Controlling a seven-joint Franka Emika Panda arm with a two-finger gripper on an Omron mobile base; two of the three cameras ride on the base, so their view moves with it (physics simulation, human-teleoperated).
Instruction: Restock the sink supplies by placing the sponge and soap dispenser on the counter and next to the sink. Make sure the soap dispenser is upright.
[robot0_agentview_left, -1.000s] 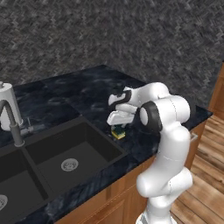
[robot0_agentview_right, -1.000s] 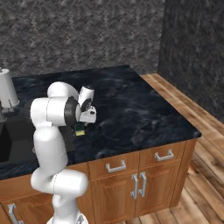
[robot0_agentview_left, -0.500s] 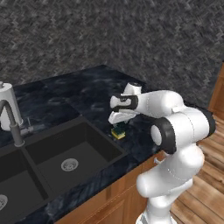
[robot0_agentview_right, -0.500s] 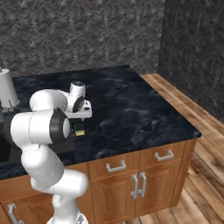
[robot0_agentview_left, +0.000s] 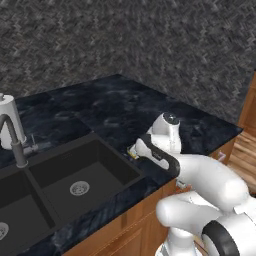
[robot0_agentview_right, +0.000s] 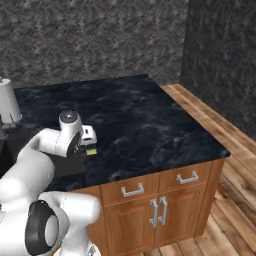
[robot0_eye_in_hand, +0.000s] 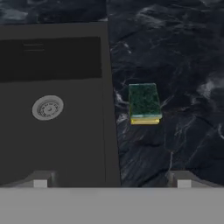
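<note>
Sponge (robot0_eye_in_hand: 144, 103) lies flat on the counter (robot0_eye_in_hand: 183, 57) just beside the sink (robot0_eye_in_hand: 52, 109), centre of my hand view, under my open gripper (robot0_eye_in_hand: 111, 178); a careless sweep could knock it in.

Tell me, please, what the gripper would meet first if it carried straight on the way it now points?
Probably the counter by the sink's rim. The open gripper looks down at it, with the sponge lying flat slightly to one side of the centre line. Depth is unclear, so it might just clip the sponge.
</note>
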